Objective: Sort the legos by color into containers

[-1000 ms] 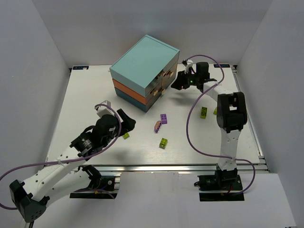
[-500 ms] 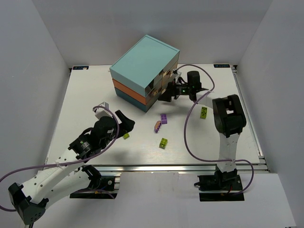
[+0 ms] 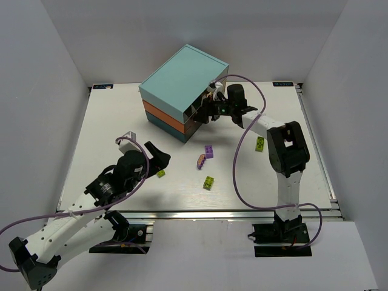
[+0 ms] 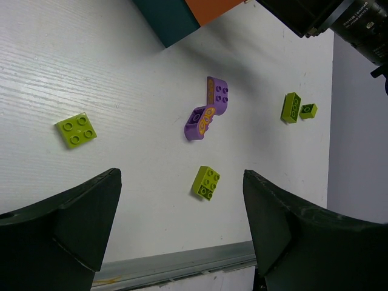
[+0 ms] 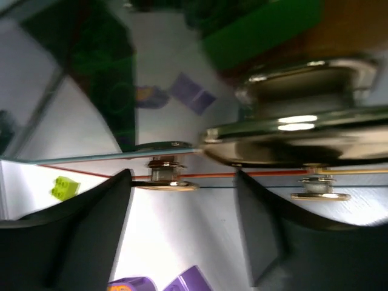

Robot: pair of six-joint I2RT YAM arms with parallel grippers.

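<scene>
The chest of drawers (image 3: 182, 90) has light teal, orange and dark teal layers and stands at the back middle. My right gripper (image 3: 204, 114) is open, right at the drawer fronts; in the blurred right wrist view (image 5: 182, 182) metal handles (image 5: 303, 130) lie just past its fingertips. My left gripper (image 3: 159, 155) is open and empty above the table (image 4: 180, 179). Loose legos lie on the table: a yellow-green brick (image 3: 161, 173) (image 4: 77, 130), two purple bricks (image 3: 209, 151) (image 4: 209, 112), a yellow-green brick (image 3: 208, 182) (image 4: 207, 182) and green bricks (image 3: 260, 143) (image 4: 291, 107).
White walls enclose the table on three sides. A metal rail (image 3: 200, 213) runs along the near edge. Purple cables (image 3: 239, 163) hang from both arms over the table. The right forearm is to the right of the chest.
My right gripper has swung left from beside the chest's right side to the drawer fronts. My left arm has drifted slightly down and left.
</scene>
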